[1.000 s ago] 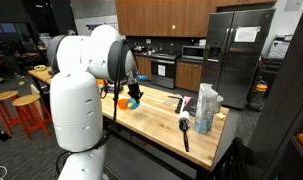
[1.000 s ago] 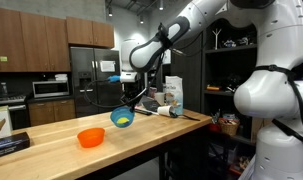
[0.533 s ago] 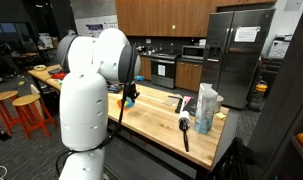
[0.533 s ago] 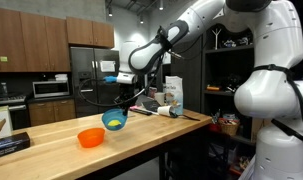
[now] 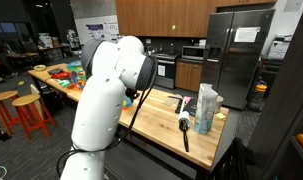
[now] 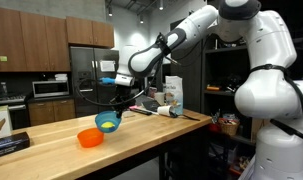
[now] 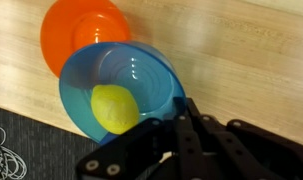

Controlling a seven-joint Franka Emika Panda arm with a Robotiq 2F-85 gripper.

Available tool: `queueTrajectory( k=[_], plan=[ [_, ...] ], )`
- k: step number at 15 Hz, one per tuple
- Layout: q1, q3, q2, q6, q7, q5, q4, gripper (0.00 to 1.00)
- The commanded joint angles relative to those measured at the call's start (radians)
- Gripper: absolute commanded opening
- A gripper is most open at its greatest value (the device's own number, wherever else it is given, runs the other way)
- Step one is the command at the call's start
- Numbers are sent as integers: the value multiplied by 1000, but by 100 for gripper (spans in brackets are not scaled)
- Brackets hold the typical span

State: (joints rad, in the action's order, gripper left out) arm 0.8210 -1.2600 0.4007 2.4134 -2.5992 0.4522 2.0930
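My gripper (image 7: 184, 104) is shut on the near rim of a blue bowl (image 7: 131, 80) that has a yellow lemon (image 7: 113, 107) lying in it. In the wrist view the blue bowl overlaps the edge of an orange bowl (image 7: 75, 25) standing on the wooden counter (image 7: 241, 50). In an exterior view the gripper (image 6: 117, 103) holds the blue bowl (image 6: 108, 122) just above and beside the orange bowl (image 6: 90, 138). The robot's own body (image 5: 106, 100) hides the orange bowl and part of the blue bowl in an exterior view.
A white bag and bottles (image 5: 206, 105) and a black-handled tool (image 5: 184, 130) sit at one end of the counter (image 5: 156, 122). A black flat object (image 6: 9, 146) lies at the opposite end. The counter edge and dark floor (image 7: 21, 145) are close by.
The arm has carried the blue bowl with the lemon along the counter and slightly down, ending beside the orange bowl. The jaws stayed shut on the rim.
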Motion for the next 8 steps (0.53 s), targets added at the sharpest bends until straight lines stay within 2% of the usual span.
queueTrajectory(
  k=[1, 2, 3, 4, 5, 6, 7, 8],
  plan=[
    [-163, 135, -35, 54, -31, -91, -28, 1],
    [-137, 86, 42, 38, 42, 1, -41, 1],
    [-243, 200, -32, 74, -31, -121, -44, 1],
    [-279, 232, -30, 89, -34, -143, -50, 1],
    [-240, 182, 27, 86, 23, -65, -59, 1],
    [-268, 207, 19, 102, 28, -68, -69, 1],
    [-369, 321, -51, 156, -32, -167, -57, 1],
    [-402, 357, -68, 204, -25, -169, -52, 1]
  ],
)
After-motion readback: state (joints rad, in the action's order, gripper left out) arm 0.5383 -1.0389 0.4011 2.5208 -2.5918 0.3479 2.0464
